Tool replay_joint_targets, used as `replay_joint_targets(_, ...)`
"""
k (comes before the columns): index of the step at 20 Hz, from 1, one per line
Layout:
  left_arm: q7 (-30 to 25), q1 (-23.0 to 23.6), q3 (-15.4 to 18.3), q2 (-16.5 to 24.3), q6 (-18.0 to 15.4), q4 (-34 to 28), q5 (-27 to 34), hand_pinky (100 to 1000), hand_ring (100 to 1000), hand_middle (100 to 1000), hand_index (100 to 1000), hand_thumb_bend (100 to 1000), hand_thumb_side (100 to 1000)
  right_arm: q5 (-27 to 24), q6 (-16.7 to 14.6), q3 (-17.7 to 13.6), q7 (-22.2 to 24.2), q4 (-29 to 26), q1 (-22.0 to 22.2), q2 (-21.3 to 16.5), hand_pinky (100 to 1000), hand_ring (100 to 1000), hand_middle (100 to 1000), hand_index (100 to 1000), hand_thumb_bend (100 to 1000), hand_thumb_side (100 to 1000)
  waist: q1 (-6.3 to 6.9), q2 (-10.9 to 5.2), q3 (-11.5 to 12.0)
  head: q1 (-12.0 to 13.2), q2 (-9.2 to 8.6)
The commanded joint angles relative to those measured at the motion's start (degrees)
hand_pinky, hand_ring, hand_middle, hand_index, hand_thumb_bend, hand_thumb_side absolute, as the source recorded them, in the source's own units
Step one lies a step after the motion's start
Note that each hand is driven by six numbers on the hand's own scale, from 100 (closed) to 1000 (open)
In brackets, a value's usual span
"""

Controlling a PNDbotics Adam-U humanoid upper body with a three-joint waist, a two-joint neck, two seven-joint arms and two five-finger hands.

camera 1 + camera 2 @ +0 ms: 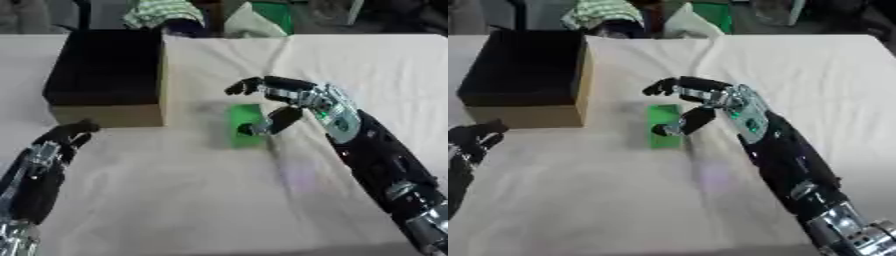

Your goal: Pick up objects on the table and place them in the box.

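- The green block (246,125) lies flat on the cloth-covered counter (201,200), just right of the box (109,75) and a little nearer.
- The right hand (293,97) hovers over it, fingers spread and unclenched, thumb tip at the block's left edge; nothing grasped yet.
- To do this well, it should lower squarely, pinch across the narrow sides, then lift clear before swinging left over the box's open top.
- The left hand (61,142) idles released at the near left.
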Motion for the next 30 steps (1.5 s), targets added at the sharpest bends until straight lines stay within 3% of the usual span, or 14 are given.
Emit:
replay_joint_targets(1,0.0,-0.3,0.1,0.7,0.0,-0.5,-0.2,1000,995,718,746,100,836,1.1,-18.9,0.3,18.6,-1.4,-0.7,-0.7,892,926,888,967,414,590,0.06,-1.04,0.0,-0.1,-0.59)
replay_joint_targets(5,0.0,-0.3,0.1,0.7,0.0,-0.5,-0.2,1000,995,718,746,100,836,3.3,-18.9,0.5,18.6,-0.7,-0.4,-0.8,883,905,865,957,449,588,0.01,-1.07,0.0,-0.2,-0.67)
replay_joint_targets(8,0.0,-0.3,0.1,0.7,0.1,-0.4,-0.2,1000,995,718,746,100,837,5.4,-18.9,0.1,18.6,0.1,-0.2,-0.9,869,839,813,937,464,581,-0.02,-1.08,-0.1,-0.2,-0.69)
replay_joint_targets(11,0.0,-0.2,0.1,0.7,0.1,-0.4,-0.2,1000,995,718,746,100,837,6.3,-18.9,-1.2,18.6,0.6,-0.3,-1.0,848,756,688,884,478,520,-0.02,-1.09,-0.2,-0.2,-0.70)
replay_joint_targets(13,0.0,-0.2,0.2,0.7,0.1,-0.4,-0.2,1000,995,718,746,100,837,6.4,-18.9,-2.3,18.6,0.4,-0.5,-1.0,838,720,594,822,441,452,-0.02,-1.11,-0.2,-0.1,-0.70)
replay_joint_targets(17,0.0,-0.1,0.2,0.7,0.1,-0.4,-0.2,1000,995,717,746,100,837,5.1,-18.9,-4.4,18.3,-0.5,-1.3,-0.9,808,651,435,658,466,325,-0.03,-1.20,-0.3,-0.1,-0.69)
replay_joint_targets(21,0.0,-0.1,0.2,0.6,0.1,-0.3,-0.2,1000,994,717,746,100,837,3.5,-18.9,-6.1,16.5,-1.0,-2.8,-0.4,777,589,332,547,433,232,-0.07,-1.36,-0.3,-0.1,-0.68)
replay_joint_targets(26,0.0,-0.1,0.1,0.6,0.1,-0.4,0.0,1000,993,716,746,100,836,2.4,-18.9,-7.4,15.1,0.4,-6.6,0.9,762,567,313,526,445,168,-0.07,-1.42,0.0,-0.1,-0.89)
replay_joint_targets(30,-0.2,-0.3,-0.1,0.6,0.1,-0.4,0.1,1000,992,715,746,100,835,4.4,-18.9,-8.8,12.6,2.6,-12.1,2.7,756,569,313,526,425,123,0.00,-1.40,0.8,-0.5,-1.16)
